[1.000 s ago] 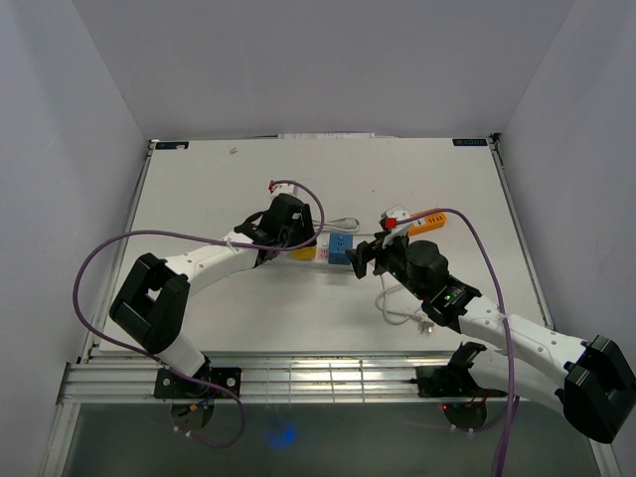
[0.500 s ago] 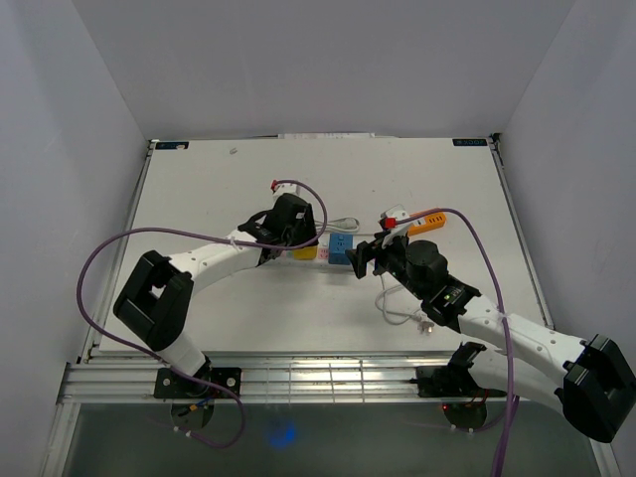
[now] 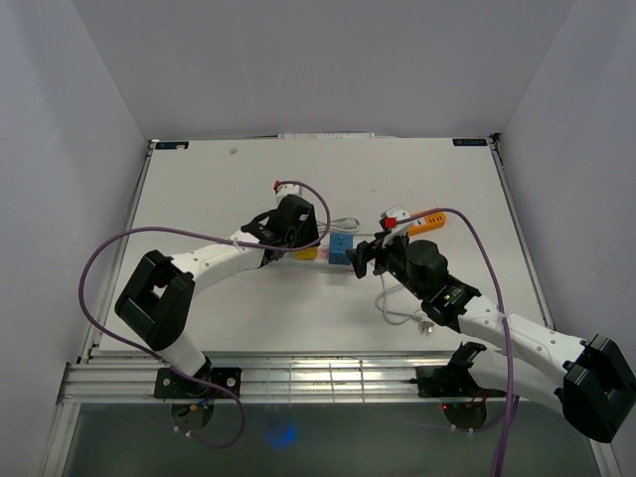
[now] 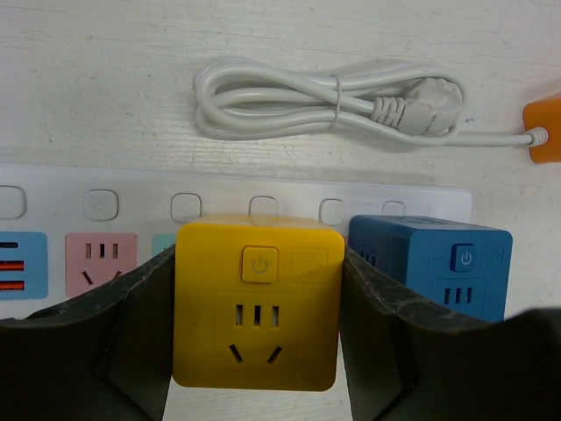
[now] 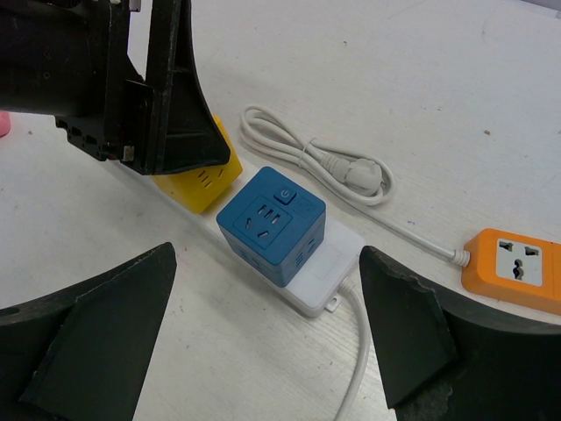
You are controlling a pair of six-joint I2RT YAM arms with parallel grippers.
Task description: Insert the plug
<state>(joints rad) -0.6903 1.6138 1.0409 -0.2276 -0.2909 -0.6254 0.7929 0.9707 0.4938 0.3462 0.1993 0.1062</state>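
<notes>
Between the two dark pads of my left pincer [image 4: 257, 338] sits the yellow cube plug [image 4: 256, 289]. Both pads are pressed flat to its sides, so I am grasping it. It stands upright over the white power strip [image 4: 219, 189], just beside the blue cube [image 4: 429, 267]. Its underside is hidden from me, so I cannot tell whether its pins are seated in the strip or only resting on it. My left wrist view cuts off the strip's left end and shows the orange socket box [image 4: 543, 132] only as a corner; beyond the strip lies the coiled white cable [image 4: 289, 96]. My right pincer [image 5: 267, 263] is released, fingers spread wide, with the blue cube ahead between them, untouched. That wrist view gives part of the orange socket box and the strip's end with its cord leaving it, though my left pincer covers most of the yellow cube plug there. From above the table [image 3: 199, 179], only a sliver of yellow shows.
</notes>
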